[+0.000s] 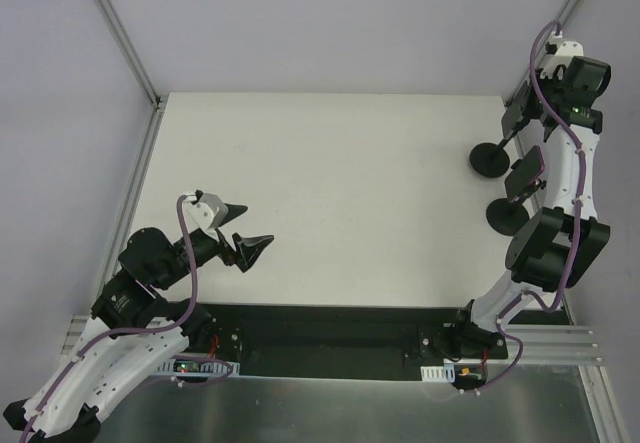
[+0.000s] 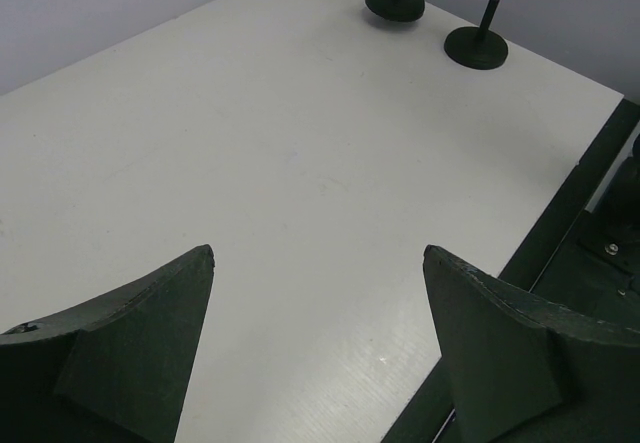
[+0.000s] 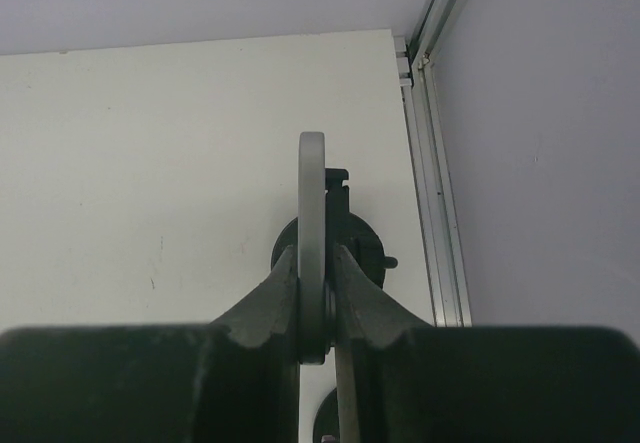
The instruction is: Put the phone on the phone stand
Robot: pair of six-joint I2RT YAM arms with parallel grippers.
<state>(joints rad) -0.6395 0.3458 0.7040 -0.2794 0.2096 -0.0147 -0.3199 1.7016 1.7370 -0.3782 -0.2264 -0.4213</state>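
**A:** Listing from the right wrist view: one phone (image 3: 313, 203), thin, upright, seen edge-on. Held how?

**B:** Clamped between the fingers of the right gripper (image 3: 314, 258). It hangs over the phone stand (image 3: 362, 255), with the clip just beside its edge. Whether they touch, I cannot tell. My advice is to lower it straight, keep it in line with the clip, and release only once it is seated.

**A:** Top view?

**B:** Two stands sit near the right edge of the table (image 1: 330, 183). The target is the farther one. The nearer stand (image 1: 508, 218) sits close to the arm, so it could get knocked.

**A:** Left wrist view?

**B:** One left gripper (image 2: 318, 253), jaws spread wide and holding nothing, well apart from both stands. Best left idle.
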